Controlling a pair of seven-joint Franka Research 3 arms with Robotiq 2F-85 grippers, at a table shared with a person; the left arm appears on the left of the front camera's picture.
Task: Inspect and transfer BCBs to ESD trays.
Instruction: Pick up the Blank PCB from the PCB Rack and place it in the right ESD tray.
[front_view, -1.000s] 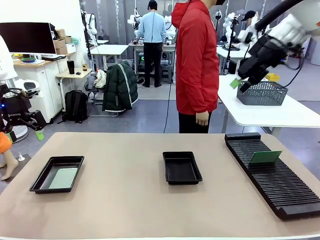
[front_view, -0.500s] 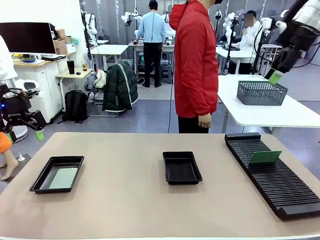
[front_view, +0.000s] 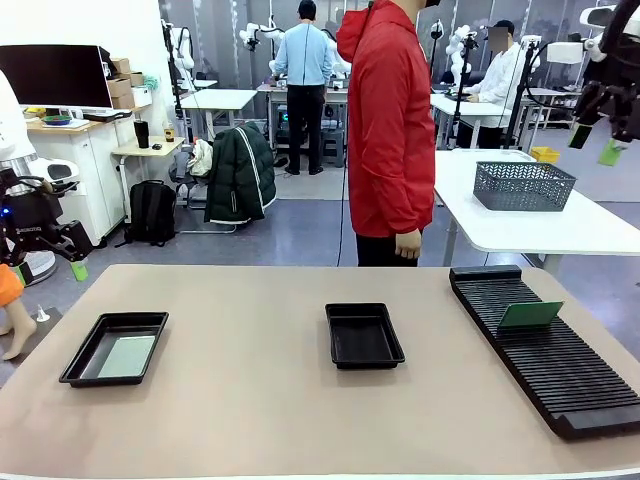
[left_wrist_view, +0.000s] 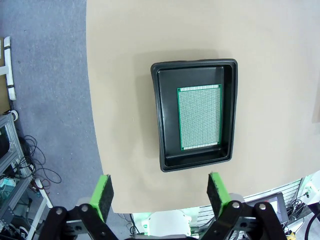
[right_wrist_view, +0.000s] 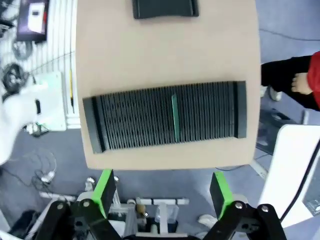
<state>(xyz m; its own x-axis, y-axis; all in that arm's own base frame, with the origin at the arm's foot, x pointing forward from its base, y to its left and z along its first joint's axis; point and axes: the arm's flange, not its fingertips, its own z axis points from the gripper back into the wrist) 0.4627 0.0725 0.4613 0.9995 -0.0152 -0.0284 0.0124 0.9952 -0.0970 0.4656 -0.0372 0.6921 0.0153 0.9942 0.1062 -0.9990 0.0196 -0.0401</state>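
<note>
I count two ESD trays on the surface (front_view: 250, 410): left ESD tray (front_view: 80, 362) near the left edge, middle ESD tray (front_view: 364, 338) at centre. Two BCBs: flat BCB (left_wrist_view: 200, 117) lies face up inside the left ESD tray, upright BCB (front_view: 530, 315) stands tilted in a slot of the one black rack (front_view: 575, 390) on the right. Left pincer (left_wrist_view: 160, 192) is released, jaws wide, up off the left edge, well apart from the left ESD tray. Right pincer (right_wrist_view: 162, 190) is released too, high above the rack, grasping nothing. One person in a red jacket (front_view: 390, 120) stands at the far side.
</note>
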